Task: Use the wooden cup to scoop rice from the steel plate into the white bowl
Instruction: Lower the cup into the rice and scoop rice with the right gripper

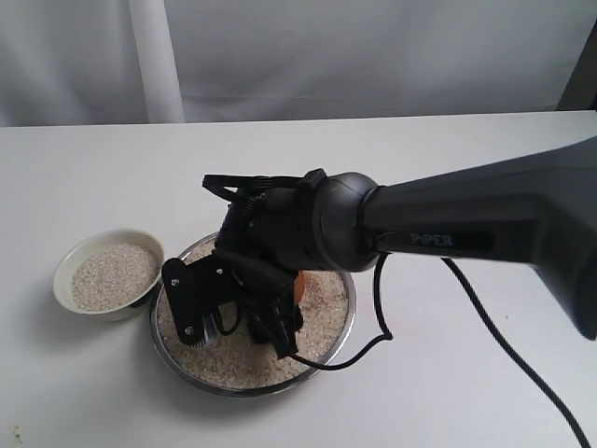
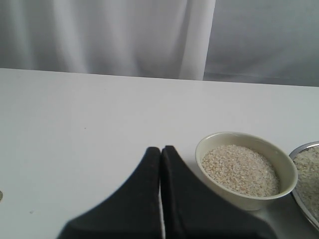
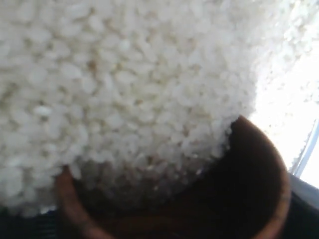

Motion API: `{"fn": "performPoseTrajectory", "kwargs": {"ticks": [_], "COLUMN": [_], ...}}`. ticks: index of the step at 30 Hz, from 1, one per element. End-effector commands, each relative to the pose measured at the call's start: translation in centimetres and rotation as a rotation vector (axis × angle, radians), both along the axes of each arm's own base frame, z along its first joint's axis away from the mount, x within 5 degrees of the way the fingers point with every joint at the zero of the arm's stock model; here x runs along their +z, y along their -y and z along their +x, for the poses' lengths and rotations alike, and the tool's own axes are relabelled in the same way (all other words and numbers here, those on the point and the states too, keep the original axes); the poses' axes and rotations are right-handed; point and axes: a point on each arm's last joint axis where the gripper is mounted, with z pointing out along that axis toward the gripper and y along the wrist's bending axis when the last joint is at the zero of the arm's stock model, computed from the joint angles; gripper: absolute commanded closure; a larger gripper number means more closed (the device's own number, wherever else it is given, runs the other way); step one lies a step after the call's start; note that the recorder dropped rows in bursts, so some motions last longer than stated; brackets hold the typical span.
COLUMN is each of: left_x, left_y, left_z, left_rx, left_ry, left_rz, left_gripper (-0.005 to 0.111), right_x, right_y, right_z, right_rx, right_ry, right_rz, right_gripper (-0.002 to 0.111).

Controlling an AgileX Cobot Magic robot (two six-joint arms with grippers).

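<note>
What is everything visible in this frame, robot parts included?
rice: two lots, off-white, in the steel plate and the white bowl
steel plate: one, shiny silver, on the table
white bowl: one, cream-white, just left of the plate in the exterior view
wooden cup: one, reddish-brown, tipped into the plate's rice
table: one, white, under everything
curtain: one, white, behind the table
cable: one, black, trailing over the table
right gripper: one, black, in the plate, closed on the cup
left gripper: one, black, shut, near the bowl
</note>
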Motion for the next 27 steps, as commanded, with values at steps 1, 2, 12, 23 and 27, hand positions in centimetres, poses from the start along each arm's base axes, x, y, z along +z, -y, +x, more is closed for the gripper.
{"fn": "performPoseTrajectory", "kwargs": {"ticks": [1,2,12,23,27], "left_x": [0.1,0.1,0.1,0.1,0.1], "left_y": [0.0,0.0,0.0,0.0,0.0], "left_z": [0.0,0.0,0.0,0.0,0.0], "left_rx": [-0.007,-0.007,-0.007,-0.007,-0.007], "left_ry": [0.011,0.011,0.011,0.011,0.011], "left_rz": [-0.002,-0.002,-0.002,-0.002,-0.002], "left_gripper": [0.107,0.107,0.107,0.107,0.107], "right_x": [1.0,1.0,1.0,0.7,0.9], "right_y": [-0.5,-0.5,-0.2,0.9,1.5], "right_z": [-0.3,-0.3,0.5,1.3,1.4], "right_rx": [-0.001,-0.001,-0.075,-0.159,-0.170], "right_ry": [-0.013,-0.014,-0.064,-0.165,-0.156], "right_rz": [0.091,0.092,0.184,0.287,0.348], "right_gripper": [0.108,0.108,0.108,0.108,0.108]}}
